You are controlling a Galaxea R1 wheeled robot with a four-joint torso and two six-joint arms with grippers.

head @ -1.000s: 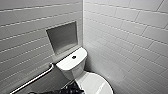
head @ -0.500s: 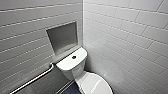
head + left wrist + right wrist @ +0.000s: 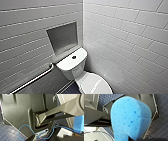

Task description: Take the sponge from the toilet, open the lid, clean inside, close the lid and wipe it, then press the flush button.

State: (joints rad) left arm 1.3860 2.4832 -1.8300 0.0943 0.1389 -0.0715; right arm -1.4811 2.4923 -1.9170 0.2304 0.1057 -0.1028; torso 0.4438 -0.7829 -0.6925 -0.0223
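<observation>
At the right wrist, nearest in: right gripper (image 3: 134,138) is clenched on the sponge (image 3: 130,117), which is bright blue, porous and creased where it's pinched, sitting right up against the camera. Dark blue tiled floor (image 3: 161,122) lies behind it. Left wrist view catches one edge of the same sponge, plus a loose blue cable (image 3: 23,130) looping over the floor tiles. Left gripper (image 3: 58,137): released or clenched, can't tell from this angle. Further out in the head view, the toilet (image 3: 72,72) sits at 6 o'clock, tucked into the corner. The lid (image 3: 93,83) is down, glossy white with a glare streak across it. Tank (image 3: 80,53) is at 11 o'clock from the lid, and the flush button (image 3: 74,57) is a small dark dot in the centre of the tank top. Grab bar (image 3: 32,80) is at 8 o'clock from the tank, running on a diagonal along the left wall (image 3: 22,32). Grey recessed niche (image 3: 63,37) is at 12 o'clock, just above the tank in that same wall. Right wall (image 3: 125,37) is white brick-pattern tile, and it meets the left wall in a corner seam behind the tank.
</observation>
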